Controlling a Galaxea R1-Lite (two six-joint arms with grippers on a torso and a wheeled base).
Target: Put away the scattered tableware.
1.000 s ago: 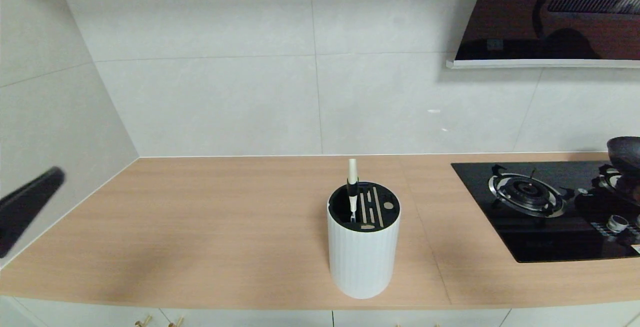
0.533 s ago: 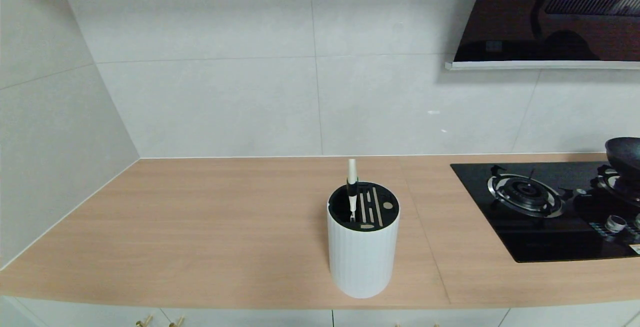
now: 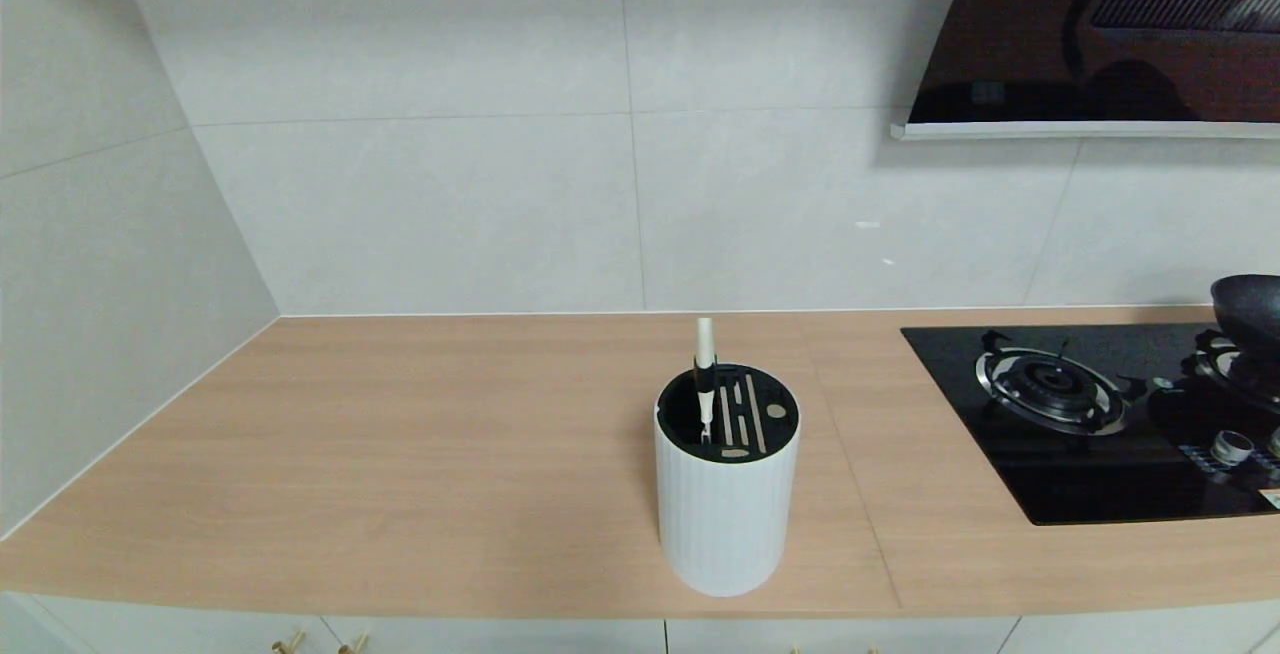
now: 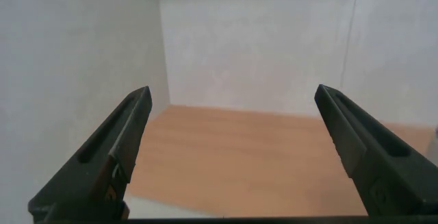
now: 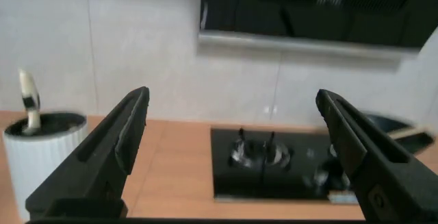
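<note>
Left wrist view and right wrist view show the left gripper (image 4: 233, 99) and right gripper (image 5: 233, 99) spread wide, holding nothing, while head view places the white holder (image 3: 727, 509) near the counter's (image 3: 400, 454) front edge (cream-handled utensil (image 3: 704, 362) upright inside), broad wood leftward, stove (image 3: 1085, 434) well right.

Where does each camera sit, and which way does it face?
Head view: high, looking forward and down at the countertop, utensil holder and stove.
Left wrist view: behind the open left gripper, facing the countertop and wall.
Right wrist view: behind the open right gripper, facing holder and stove.
Head and right wrist share holder and stove.
</note>
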